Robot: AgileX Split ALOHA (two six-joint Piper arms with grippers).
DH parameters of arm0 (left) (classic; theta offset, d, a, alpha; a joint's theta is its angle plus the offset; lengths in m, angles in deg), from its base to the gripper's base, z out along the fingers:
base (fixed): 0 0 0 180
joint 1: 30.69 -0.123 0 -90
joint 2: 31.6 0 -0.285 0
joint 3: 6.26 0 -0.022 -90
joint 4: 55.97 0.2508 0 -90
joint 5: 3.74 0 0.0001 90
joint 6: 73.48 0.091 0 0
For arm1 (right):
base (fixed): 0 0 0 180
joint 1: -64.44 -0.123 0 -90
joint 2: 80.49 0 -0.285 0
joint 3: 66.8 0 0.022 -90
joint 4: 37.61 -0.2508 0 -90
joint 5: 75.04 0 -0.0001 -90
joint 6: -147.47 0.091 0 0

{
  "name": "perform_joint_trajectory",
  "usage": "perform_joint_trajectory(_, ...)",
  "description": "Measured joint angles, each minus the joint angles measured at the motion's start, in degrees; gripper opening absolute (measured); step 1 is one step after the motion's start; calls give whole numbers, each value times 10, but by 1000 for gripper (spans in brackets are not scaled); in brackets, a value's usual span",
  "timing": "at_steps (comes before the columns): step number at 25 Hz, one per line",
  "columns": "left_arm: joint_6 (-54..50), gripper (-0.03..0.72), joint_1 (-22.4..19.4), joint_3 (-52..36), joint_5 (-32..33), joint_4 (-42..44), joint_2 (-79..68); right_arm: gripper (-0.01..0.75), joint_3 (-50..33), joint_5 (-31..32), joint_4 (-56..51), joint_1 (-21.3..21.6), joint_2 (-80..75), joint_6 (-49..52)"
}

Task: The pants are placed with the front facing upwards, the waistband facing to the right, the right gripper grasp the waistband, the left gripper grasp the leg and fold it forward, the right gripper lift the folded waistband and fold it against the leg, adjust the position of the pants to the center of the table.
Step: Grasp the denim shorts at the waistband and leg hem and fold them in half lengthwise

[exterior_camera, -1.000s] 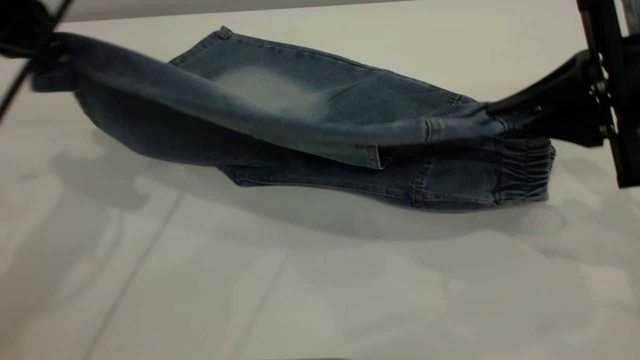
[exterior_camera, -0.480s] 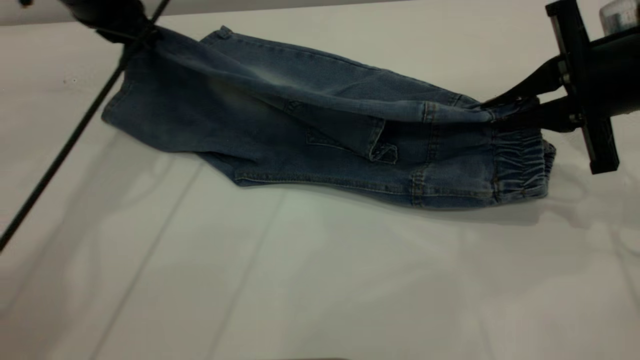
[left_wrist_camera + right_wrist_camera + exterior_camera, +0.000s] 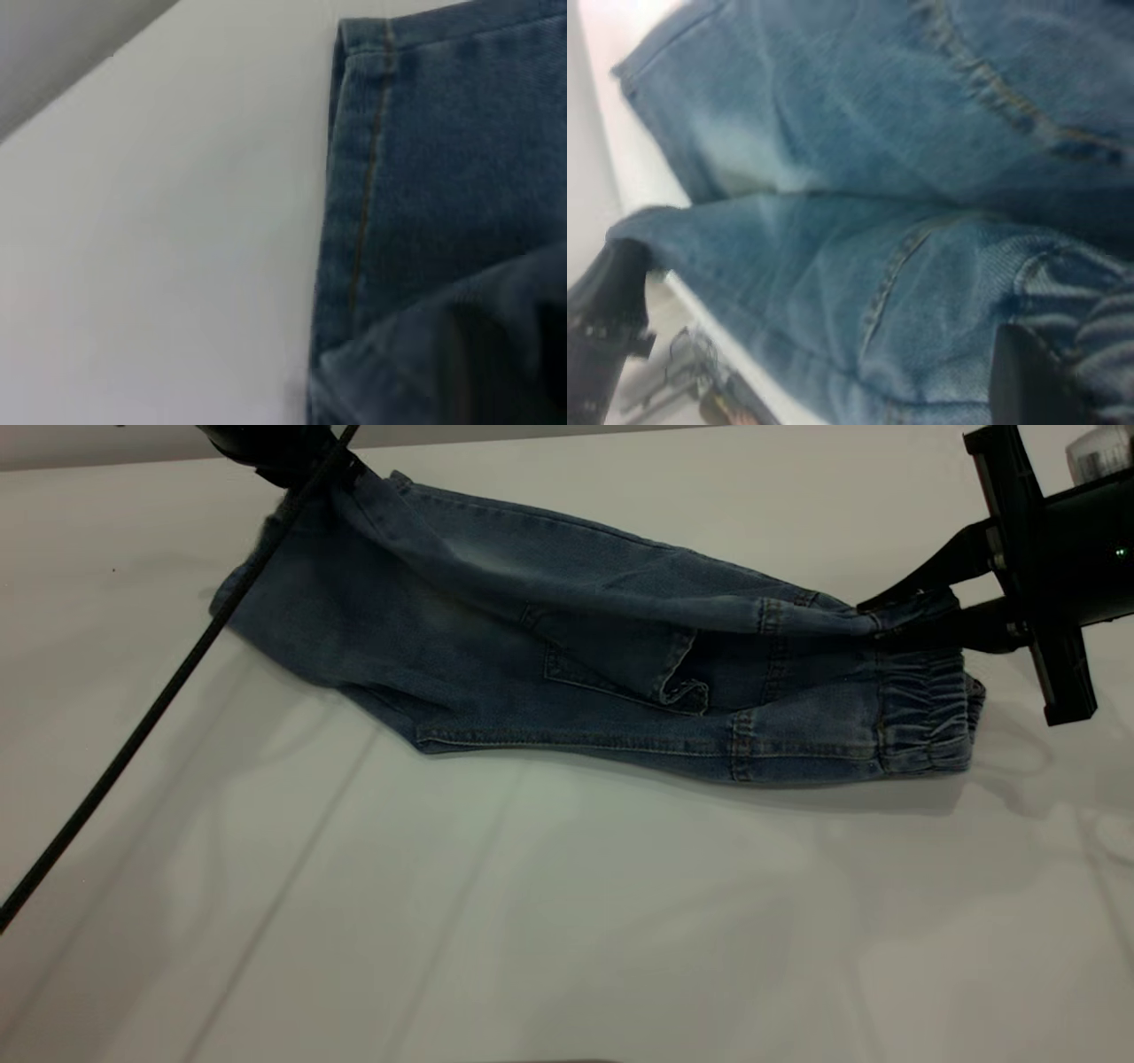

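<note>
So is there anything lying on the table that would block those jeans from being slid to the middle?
Nothing visible does. The pants lie toward the far side of the table, whose surface nearer the camera is bare. The left gripper holds the leg end and the right gripper pinches the waistband.

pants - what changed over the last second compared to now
The left gripper carried the leg it holds away from the camera and rightward, from the view's left edge to the table's far side, so the lifted layer of the pants dropped lower and the pale patch got covered. The right gripper stayed clamped on the waistband, only tilting; the lower layer stayed on the table.
</note>
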Motion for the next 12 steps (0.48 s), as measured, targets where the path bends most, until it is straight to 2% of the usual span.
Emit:
perform_joint_trajectory(3, -36, 222, 0, 1, -1, 0, -4, 139, 0, -17, 0, 0, 0, 26)
perform_joint_trajectory(7, -87, 362, 0, 1, -1, 0, -4, 260, 0, -25, 0, 0, 0, 54)
perform_joint_trajectory(9, -114, 403, 0, 1, -1, 0, -4, 328, 0, -24, -1, 0, 0, 54)
perform_joint_trajectory(12, -140, 419, 0, 1, 1, 0, -4, 425, 0, 1, -2, 0, 0, 32)
